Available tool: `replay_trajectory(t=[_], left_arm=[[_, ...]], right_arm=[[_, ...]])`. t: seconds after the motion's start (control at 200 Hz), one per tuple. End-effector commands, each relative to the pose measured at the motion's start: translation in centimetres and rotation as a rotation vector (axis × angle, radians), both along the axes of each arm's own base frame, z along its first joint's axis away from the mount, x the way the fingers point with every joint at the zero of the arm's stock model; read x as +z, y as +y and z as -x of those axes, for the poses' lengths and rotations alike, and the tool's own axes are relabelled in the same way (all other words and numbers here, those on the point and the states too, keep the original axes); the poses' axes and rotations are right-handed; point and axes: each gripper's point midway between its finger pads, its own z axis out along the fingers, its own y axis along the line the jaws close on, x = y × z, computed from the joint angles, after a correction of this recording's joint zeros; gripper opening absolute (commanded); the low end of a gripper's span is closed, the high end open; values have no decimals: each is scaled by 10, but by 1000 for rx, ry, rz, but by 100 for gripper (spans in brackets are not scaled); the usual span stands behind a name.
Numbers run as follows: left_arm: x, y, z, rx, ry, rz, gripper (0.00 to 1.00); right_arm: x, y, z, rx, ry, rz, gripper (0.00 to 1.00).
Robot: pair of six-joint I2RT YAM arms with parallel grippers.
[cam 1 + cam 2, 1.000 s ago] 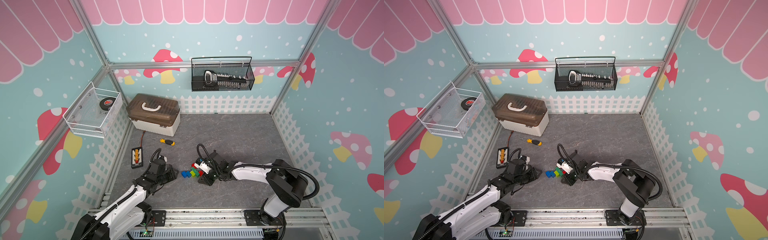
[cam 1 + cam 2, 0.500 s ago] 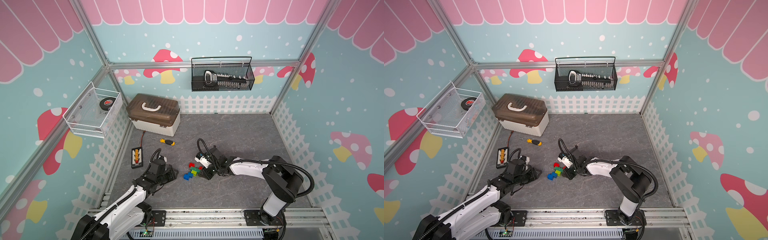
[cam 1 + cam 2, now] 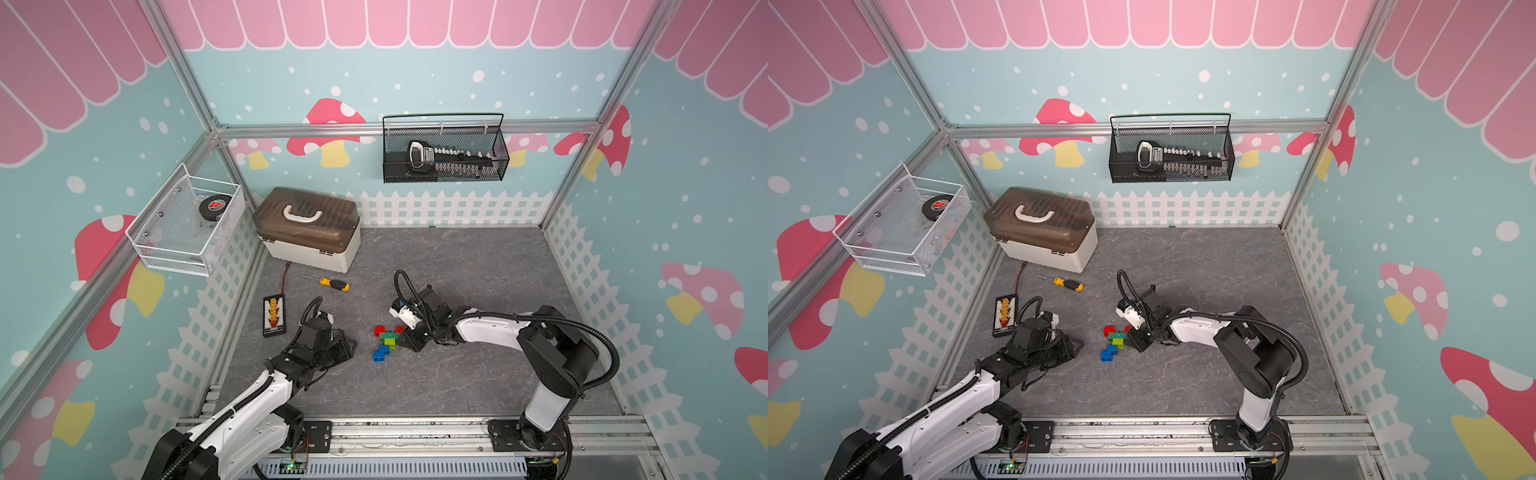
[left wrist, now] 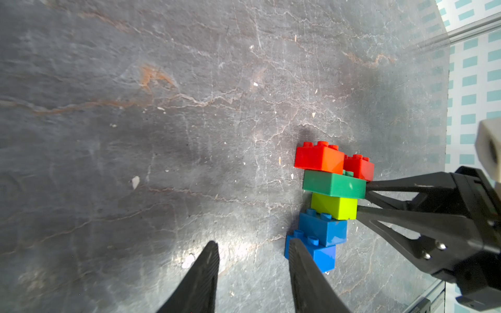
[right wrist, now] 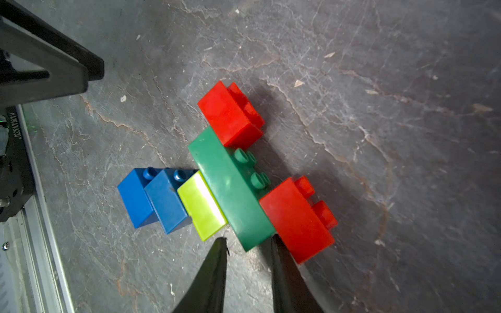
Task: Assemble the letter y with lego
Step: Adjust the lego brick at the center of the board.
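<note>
The right tool (image 5: 247, 240) is only part open. Its two tips nip the 3 o'clock end of the green brick (image 5: 230, 184), one tip beside the lime brick (image 5: 202, 206), the other against a red one (image 5: 295, 219). That green bar is the crosspiece of the y (image 3: 385, 343), which lies flat near the middle of the desk (image 3: 478, 374). The y's two red arm tips are at 12 o'clock and its two blue bricks (image 5: 165, 200) step away toward 7. At its 9 o'clock the left tool (image 4: 253, 244) sits low, part open and holding nothing, close to the blue tail but apart from it.

From 12 round through 3 to 6 o'clock the grey top, but for the right arm across it, runs bare to the white fence and the front rail (image 3: 415, 428). The crowding is toward 10 and 11: a screwdriver (image 3: 332, 284), then a black strip (image 3: 274, 313) by the fence, and a lidded box (image 3: 309, 228) in the corner.
</note>
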Motion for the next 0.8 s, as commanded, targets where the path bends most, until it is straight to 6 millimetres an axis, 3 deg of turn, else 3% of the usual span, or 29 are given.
replay_trajectory(t=[0.0,0.165,0.315,0.335,0.355,0.37,0.39,0.41,0.425,0.545,0.645,0.79], left_arm=[[13,1,-8,23,-21,-3,45],[26,2,-15,27,-47,-27,53],[53,3,-32,33,-100,-64,69],[57,4,-36,35,-107,-73,70],[61,5,-39,39,-114,-79,72],[65,5,-42,42,-121,-84,73],[69,5,-45,44,-127,-91,74],[73,6,-49,48,-131,-102,95],[77,7,-52,52,-136,-109,99],[102,14,-77,73,-158,-206,99],[122,36,-103,134,-212,-377,99],[143,66,-145,183,-400,-623,99]], right_arm=[[7,-4,3,17,-13,1,30],[29,-27,6,-30,-92,26,40],[71,-57,-5,-132,-238,16,60],[78,-61,-7,-149,-260,10,64],[83,-66,-10,-167,-277,9,94],[88,-69,-12,-181,-292,6,98],[92,-74,-15,-199,-306,5,99],[98,-79,-18,-218,-322,2,99],[101,-82,-21,-235,-334,0,99],[128,-122,-46,-409,-435,24,99],[141,-169,-71,-600,-534,137,99],[154,-272,-102,-1044,-620,358,99]])
